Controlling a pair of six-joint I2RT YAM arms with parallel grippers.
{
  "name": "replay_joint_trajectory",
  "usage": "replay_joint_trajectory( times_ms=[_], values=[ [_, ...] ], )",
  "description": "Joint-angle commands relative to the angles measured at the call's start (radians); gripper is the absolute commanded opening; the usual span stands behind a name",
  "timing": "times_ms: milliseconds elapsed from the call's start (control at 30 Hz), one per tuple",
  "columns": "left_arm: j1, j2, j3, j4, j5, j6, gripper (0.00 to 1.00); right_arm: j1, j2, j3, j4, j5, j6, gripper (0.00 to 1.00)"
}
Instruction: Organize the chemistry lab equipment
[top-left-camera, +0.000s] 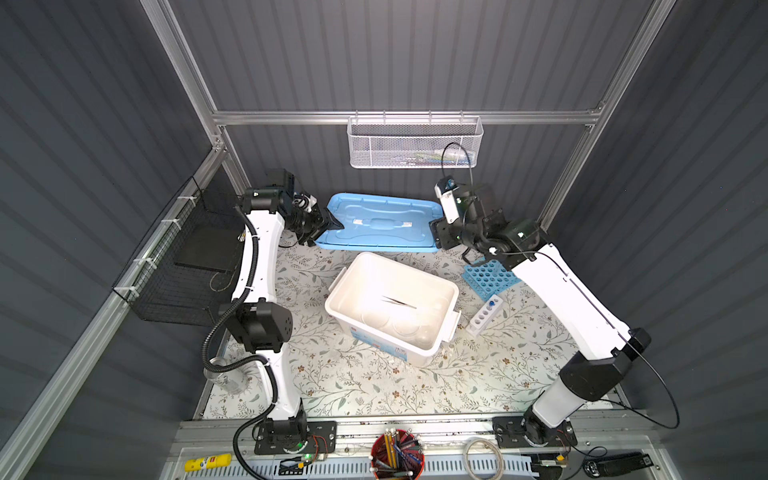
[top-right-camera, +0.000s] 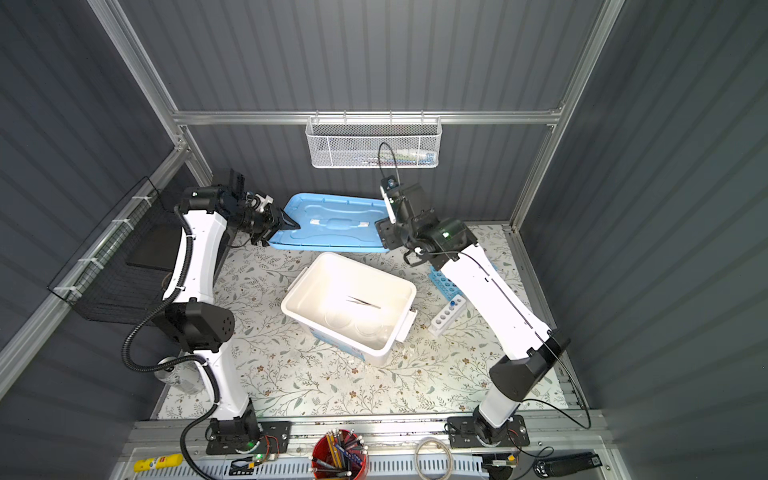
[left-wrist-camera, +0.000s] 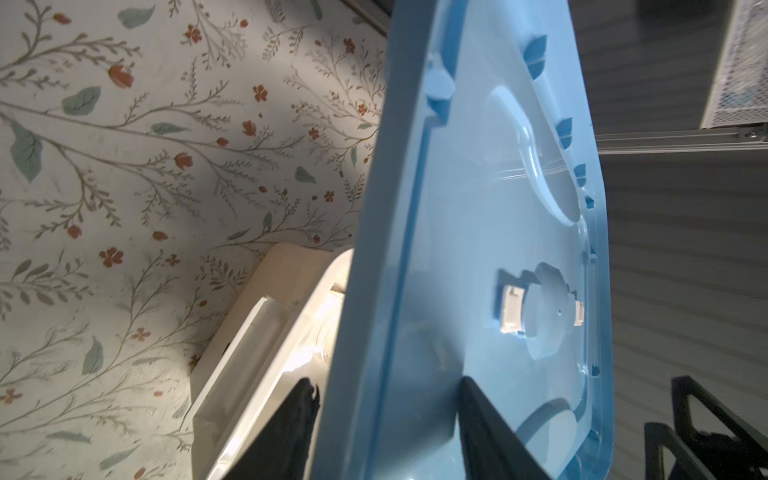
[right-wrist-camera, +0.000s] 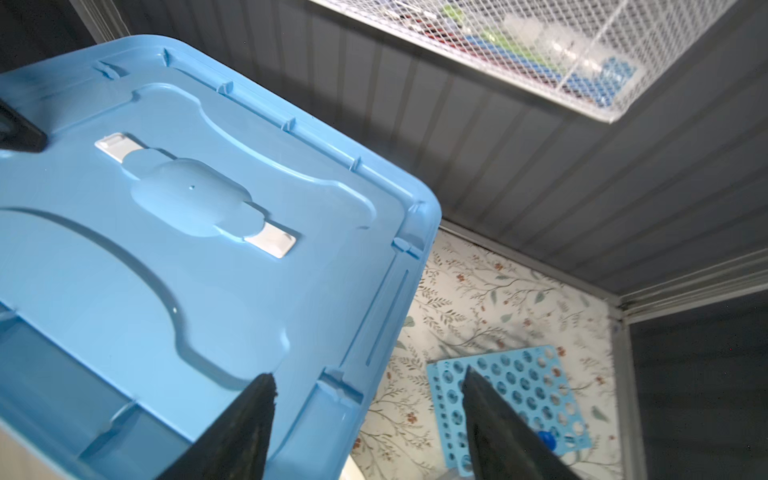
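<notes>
A blue lid (top-left-camera: 378, 224) hangs tilted behind the white bin (top-left-camera: 374, 278). My left gripper (top-left-camera: 334, 224) is shut on the lid's left rim, with one finger on each side of it (left-wrist-camera: 388, 386). My right gripper (top-left-camera: 434, 232) stands open around the lid's right end; in the right wrist view its fingers (right-wrist-camera: 368, 378) straddle the rim without touching. In the bin lie dark tweezers (top-left-camera: 399, 302) and clear round dishes (top-left-camera: 376, 322). A blue-capped test tube (top-left-camera: 492, 304) stands in a white rack (top-left-camera: 482, 318).
A blue perforated rack (top-left-camera: 488, 278) lies under my right forearm. A glass beaker (top-left-camera: 224, 376) stands by the left arm's base. A white mesh basket (top-left-camera: 413, 143) hangs on the back wall and a black wire basket (top-left-camera: 178, 266) on the left wall. The red pencil cup (top-left-camera: 397, 455) is in front.
</notes>
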Motion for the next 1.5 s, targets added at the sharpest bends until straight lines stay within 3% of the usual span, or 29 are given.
replay_joint_trajectory(
  times_ms=[0,233,767,967,1467],
  values=[
    [0.007,-0.008,-0.022,-0.060,-0.013,0.036,0.00,0.037,-0.052,-0.016,-0.028,0.160,-0.124,0.73],
    [0.007,-0.016,-0.033,-0.061,-0.038,0.045,0.00,0.179,-0.079,-0.021,-0.124,0.226,-0.232,0.73],
    [0.007,-0.067,-0.067,-0.055,-0.053,0.056,0.00,0.423,-0.133,-0.151,-0.202,0.308,-0.291,0.74],
    [0.007,-0.101,-0.108,-0.042,-0.042,0.057,0.00,0.424,-0.111,-0.245,-0.084,0.341,-0.373,0.74],
    [0.007,-0.139,-0.149,-0.053,-0.003,0.061,0.00,0.349,-0.019,-0.248,0.108,0.383,-0.536,0.73]
  ],
)
